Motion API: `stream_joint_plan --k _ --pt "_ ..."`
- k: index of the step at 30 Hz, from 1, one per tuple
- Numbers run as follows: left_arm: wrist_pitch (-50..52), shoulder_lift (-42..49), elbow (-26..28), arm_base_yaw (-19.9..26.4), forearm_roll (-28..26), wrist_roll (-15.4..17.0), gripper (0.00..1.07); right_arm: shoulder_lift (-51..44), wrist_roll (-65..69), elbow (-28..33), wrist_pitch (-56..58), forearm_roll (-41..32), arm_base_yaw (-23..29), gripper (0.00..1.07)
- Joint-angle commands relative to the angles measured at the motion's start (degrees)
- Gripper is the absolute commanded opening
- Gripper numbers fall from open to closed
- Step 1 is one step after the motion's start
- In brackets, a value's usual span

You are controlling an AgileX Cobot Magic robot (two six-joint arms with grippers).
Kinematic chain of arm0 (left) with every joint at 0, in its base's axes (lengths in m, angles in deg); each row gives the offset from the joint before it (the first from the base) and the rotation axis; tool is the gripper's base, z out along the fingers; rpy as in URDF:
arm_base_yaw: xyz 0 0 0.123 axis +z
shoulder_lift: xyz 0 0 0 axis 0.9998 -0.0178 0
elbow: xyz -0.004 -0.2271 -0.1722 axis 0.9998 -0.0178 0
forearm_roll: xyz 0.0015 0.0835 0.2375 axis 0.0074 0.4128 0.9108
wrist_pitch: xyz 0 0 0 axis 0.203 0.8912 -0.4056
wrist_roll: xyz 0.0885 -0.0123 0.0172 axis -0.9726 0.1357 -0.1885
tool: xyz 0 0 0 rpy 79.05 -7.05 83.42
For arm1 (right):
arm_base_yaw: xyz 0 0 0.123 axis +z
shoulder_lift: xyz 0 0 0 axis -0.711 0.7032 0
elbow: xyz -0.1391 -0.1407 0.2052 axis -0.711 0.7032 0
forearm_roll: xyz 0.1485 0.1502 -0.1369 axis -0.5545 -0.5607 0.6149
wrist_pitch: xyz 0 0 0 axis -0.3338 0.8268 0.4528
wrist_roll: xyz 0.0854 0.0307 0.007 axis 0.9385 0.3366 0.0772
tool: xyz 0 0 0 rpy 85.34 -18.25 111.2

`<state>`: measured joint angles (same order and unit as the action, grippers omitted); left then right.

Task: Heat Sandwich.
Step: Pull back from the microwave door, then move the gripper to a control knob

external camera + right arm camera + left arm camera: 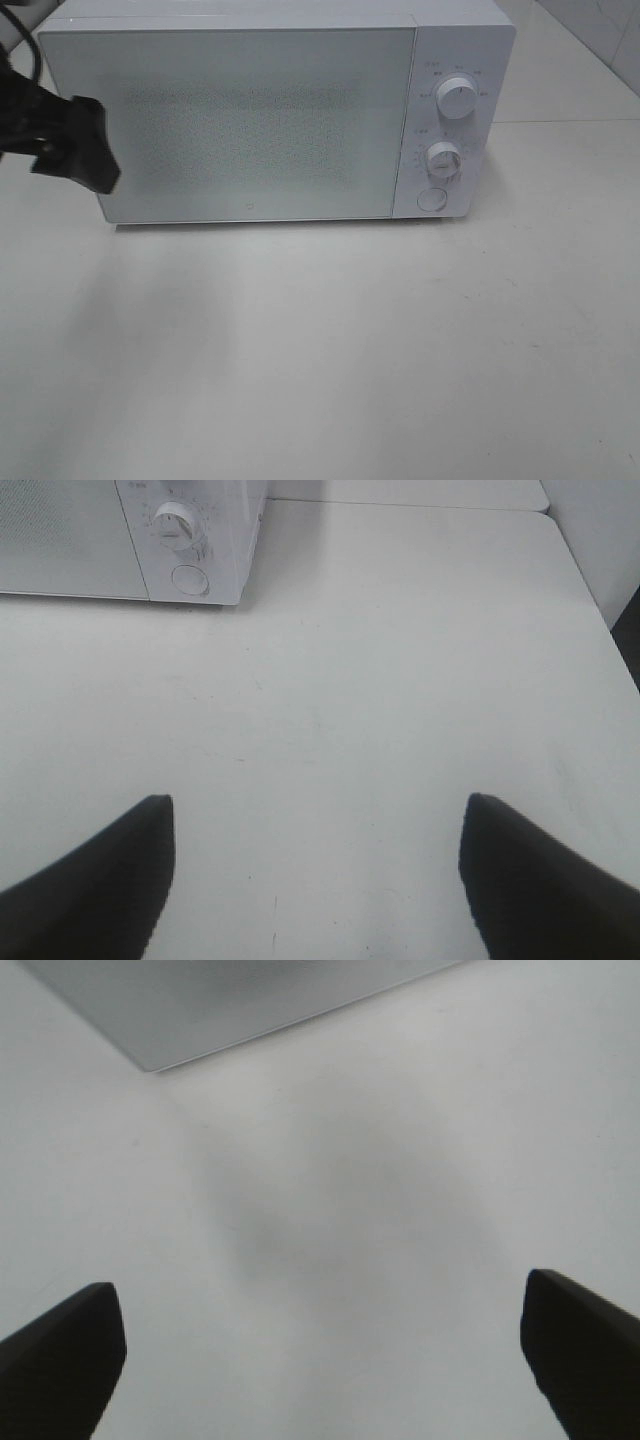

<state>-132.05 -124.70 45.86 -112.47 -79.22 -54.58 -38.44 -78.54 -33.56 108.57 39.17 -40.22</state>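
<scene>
Microwave (250,120) sitting at back of white table (320,350), door looking shut. Two knobs (457,100) and round button (432,198) lining its right panel. Left gripper (320,1295) hovering over bare table near microwave's front left corner, fingers (60,1360) standing wide, gripping nothing. Right gripper (317,805) hanging over table, well apart from microwave's knob side, its fingers (100,880) spreading wide, carrying nothing. Sandwich not showing in any view; cannot tell where it is lying.
</scene>
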Motion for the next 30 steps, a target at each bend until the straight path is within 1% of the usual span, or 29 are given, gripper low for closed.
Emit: stream_joint_plan --k 1,2,3,4,5,7,8,9,10,11,12,13,14,17,18,19,21,22,24,26,27,28,30 --pt "-2.9 3.1 0.1 5.3 -0.8 -0.7 1.01 -1.5 -0.5 0.0 -0.5 0.1 -0.5 0.76" --pt "-3.4 3.7 0.1 6.6 -0.9 -0.7 1.01 -1.5 -0.5 0.0 -0.5 0.1 -0.5 0.76" --pt "-3.4 3.7 0.1 6.6 -0.9 -0.7 1.01 -1.5 -0.5 0.0 -0.5 0.1 -0.5 0.76" --pt "-4.6 5.3 0.1 9.6 -0.9 -1.1 1.01 -1.5 -0.5 0.0 -0.5 0.1 -0.5 0.76" --pt "-5.2 5.9 0.1 11.1 -1.0 -1.6 1.01 -1.5 -0.5 0.0 -0.5 0.1 -0.5 0.76" --pt "-6.5 7.5 0.1 13.3 -1.0 -2.2 1.01 -1.5 -0.5 0.0 -0.5 0.1 -0.5 0.76" --pt "-6.5 7.5 0.1 13.3 -1.0 -2.2 1.01 -1.5 -0.5 0.0 -0.5 0.1 -0.5 0.76" --pt "-7.4 9.1 -0.5 15.4 -0.7 -2.8 1.01 -1.5 -0.5 0.0 -0.5 0.1 -0.5 0.76" --pt "-7.7 10.0 -1.1 16.5 -0.6 -3.2 1.01 -1.5 -0.5 0.0 -0.5 0.1 -0.5 0.76" --pt "-7.8 10.9 -2.3 17.7 -0.6 -3.3 1.01 -1.5 -0.5 0.0 -0.5 0.1 -0.5 0.76" --pt "-7.8 13.0 -4.8 20.2 -0.6 -3.3 1.01 -1.5 -0.5 0.0 -0.5 0.1 -0.5 0.76" --pt "-7.8 13.0 -4.8 20.2 -0.6 -3.3 1.01 -1.5 -0.5 0.0 -0.5 0.1 -0.5 0.76" --pt "-7.7 14.2 -6.0 21.2 -0.6 -3.3 1.01 -1.5 -0.5 0.0 -0.5 0.1 -0.5 0.76" --pt "-7.7 17.8 -10.5 24.1 -0.6 -3.8 1.01 -1.5 -0.5 0.0 -0.5 0.1 -0.5 0.76" --pt "-7.7 20.6 -13.6 25.3 -0.6 -4.6 1.01 -1.5 -0.5 0.0 -0.5 0.1 -0.5 0.76" --pt "-7.7 20.6 -13.6 25.3 -0.6 -4.6 1.01 -1.5 -0.5 0.0 -0.5 0.1 -0.5 0.76" --pt "-7.7 23.3 -16.4 25.5 -0.6 -4.6 1.01 -1.5 -0.5 0.0 -0.5 0.1 -0.5 0.76" --pt "-7.6 25.8 -18.8 25.5 -0.7 -4.6 1.01 -1.5 -0.5 0.0 -0.5 0.1 -0.5 0.76" --pt "-7.6 27.1 -19.8 25.5 -0.9 -4.6 1.01 -1.5 -0.5 0.0 -0.5 0.1 -0.5 0.76" --pt "-7.7 29.9 -22.3 25.5 -1.5 -4.6 1.01 -1.5 -0.5 0.0 -0.5 0.1 -0.5 0.76" --pt "-8.1 32.4 -24.6 25.5 -2.1 -4.6 1.01 -1.5 -0.6 0.0 -0.5 0.1 -0.5 0.76" --pt "-8.1 32.4 -24.6 25.5 -2.1 -4.6 1.01 -1.5 -0.6 0.0 -0.5 0.1 -0.5 0.76" --pt "-8.0 35.1 -26.6 25.5 -2.7 -4.6 1.01 -1.5 -0.6 0.0 -0.5 0.1 -0.5 0.76"
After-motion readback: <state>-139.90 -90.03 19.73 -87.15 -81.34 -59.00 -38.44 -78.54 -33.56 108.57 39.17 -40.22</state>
